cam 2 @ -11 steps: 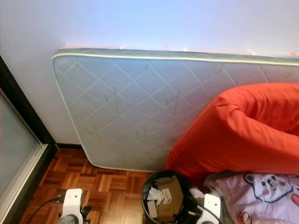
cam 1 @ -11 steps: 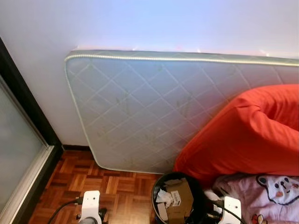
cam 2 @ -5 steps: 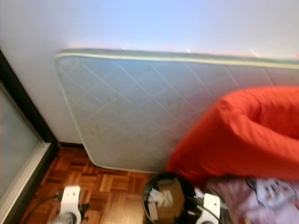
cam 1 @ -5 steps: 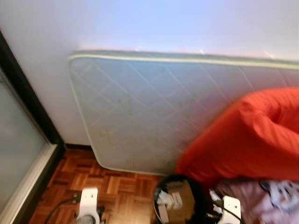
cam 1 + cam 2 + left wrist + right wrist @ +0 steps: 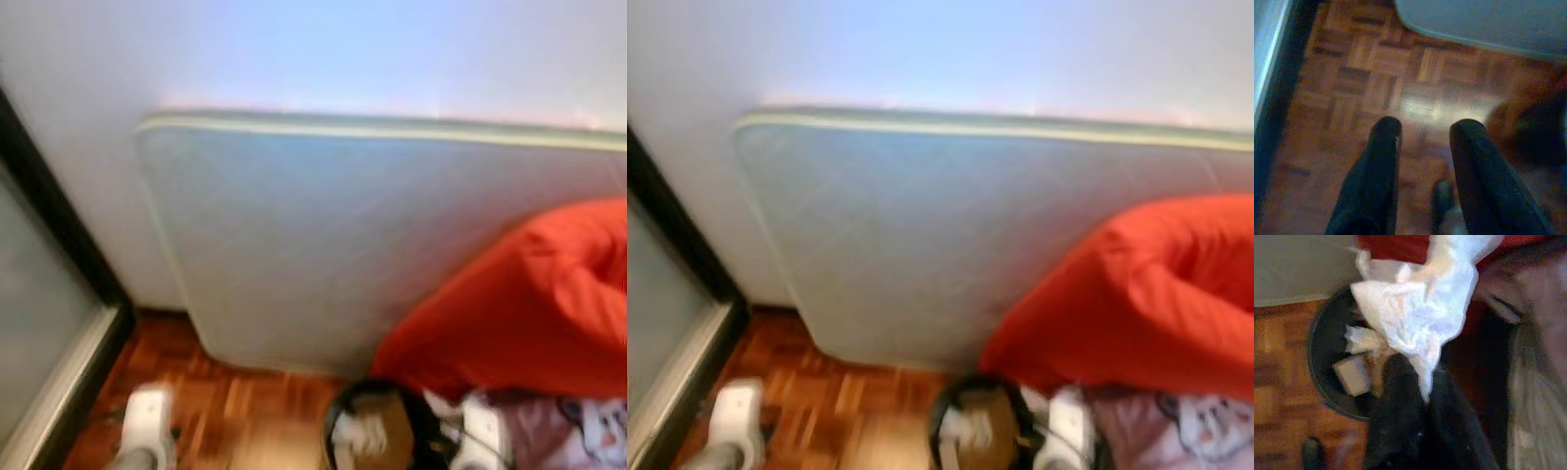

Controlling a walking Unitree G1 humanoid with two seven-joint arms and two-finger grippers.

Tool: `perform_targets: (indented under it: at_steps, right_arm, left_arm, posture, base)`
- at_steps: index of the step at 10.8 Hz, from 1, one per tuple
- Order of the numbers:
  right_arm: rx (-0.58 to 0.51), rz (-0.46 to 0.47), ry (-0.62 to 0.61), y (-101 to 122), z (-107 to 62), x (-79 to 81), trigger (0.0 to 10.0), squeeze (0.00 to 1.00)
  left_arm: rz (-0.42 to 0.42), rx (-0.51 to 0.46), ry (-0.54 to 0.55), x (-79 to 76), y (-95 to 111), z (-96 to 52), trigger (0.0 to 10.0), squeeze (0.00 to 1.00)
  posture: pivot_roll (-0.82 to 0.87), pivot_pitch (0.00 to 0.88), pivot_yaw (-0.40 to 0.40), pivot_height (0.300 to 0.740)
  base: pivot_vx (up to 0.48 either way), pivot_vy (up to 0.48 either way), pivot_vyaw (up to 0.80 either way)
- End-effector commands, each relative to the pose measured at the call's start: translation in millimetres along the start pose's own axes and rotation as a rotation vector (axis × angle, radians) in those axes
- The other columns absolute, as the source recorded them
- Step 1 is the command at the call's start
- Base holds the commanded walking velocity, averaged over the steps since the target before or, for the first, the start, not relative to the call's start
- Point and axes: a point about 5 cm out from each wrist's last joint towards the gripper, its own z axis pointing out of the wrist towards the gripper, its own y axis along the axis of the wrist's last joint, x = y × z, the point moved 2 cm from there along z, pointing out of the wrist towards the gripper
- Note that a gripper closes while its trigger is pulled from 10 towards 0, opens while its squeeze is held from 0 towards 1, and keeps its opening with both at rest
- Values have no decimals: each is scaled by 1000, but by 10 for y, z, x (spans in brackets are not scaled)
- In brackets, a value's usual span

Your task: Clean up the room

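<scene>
A round black waste bin (image 5: 377, 431) stands on the parquet at the foot of the red bedding, with cardboard and paper scraps (image 5: 1354, 374) inside. My right gripper (image 5: 1422, 382) is shut on a crumpled white tissue (image 5: 1415, 308), held over the bin's rim (image 5: 1315, 362) on the bed side. My left gripper (image 5: 1422, 129) hangs open above bare parquet, nothing between its fingers (image 5: 1383, 147). Both wrists show as white blurs (image 5: 147, 416) at the bottom of the eye views.
A quilted mattress (image 5: 323, 235) leans on the white wall. A red duvet (image 5: 529, 304) and a pink printed sheet (image 5: 588, 431) lie at the right. A dark-framed glass door (image 5: 39, 323) runs along the left. Parquet floor (image 5: 1400, 78) lies open between door and bin.
The eye views have blurred and shifted as the camera moved; the left wrist now sits further left in frame. The bin and bedding keep their places.
</scene>
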Motion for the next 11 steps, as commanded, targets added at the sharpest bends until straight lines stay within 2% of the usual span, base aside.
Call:
perform_targets:
  at_steps: [1, 2, 3, 4, 5, 6, 7, 8, 10, 11]
  right_arm:
    - [-28, 0, 25, 104, 32, 110, 10000, 0]
    - [-30, 1, 21, 109, 33, 110, 10000, 0]
    - [-31, 1, 21, 111, 33, 111, 10000, 0]
    - [-43, -3, 20, 123, 32, 111, 10000, 0]
    - [-84, 4, 28, 167, 29, 122, 10000, 0]
    - [-124, 11, 45, 213, 25, 141, 10000, 0]
    - [-216, -37, 108, 470, 44, 261, 10000, 0]
    - [-383, -107, 196, 980, 37, 549, 10000, 0]
    - [-454, -123, 283, 1149, -1, 706, 10000, 0]
    - [-479, -128, 348, 1202, -26, 796, 10000, 0]
  left_arm:
    - [-5, 50, 28, 98, -198, -59, 10000, 0]
    - [1, 49, 14, -57, -189, -32, 10000, 0]
    - [5, 40, 10, -98, -167, -23, 10000, 0]
    - [25, 11, 1, -292, -126, 0, 10000, 0]
    - [34, -69, 22, -328, 60, 29, 10000, 0]
    - [16, -159, 60, -259, 274, 44, 10000, 0]
    - [-9, -276, 89, -184, 572, 46, 10000, 0]
    - [-23, -393, 109, -131, 837, 18, 10000, 0]
    - [-49, -499, 115, -154, 1011, -28, 10000, 0]
    - [-54, -555, 95, -219, 1082, -59, 10000, 0]
  posture:
    - [181, 4, -45, 740]
    - [182, 5, -45, 740]
    - [181, 5, -44, 740]
    - [178, 6, -42, 740]
    - [167, 9, -38, 740]
    - [157, 13, -33, 740]
    - [163, 23, -35, 740]
    - [167, 33, -41, 740]
    - [173, 38, -48, 740]
    - [176, 41, -52, 740]
  base:
    - [0, 0, 0]
    - [0, 0, 0]
    - [0, 0, 0]
    - [0, 0, 0]
    - [0, 0, 0]
    - [0, 0, 0]
    - [0, 0, 0]
    - [0, 0, 0]
    - [0, 0, 0]
    - [0, 0, 0]
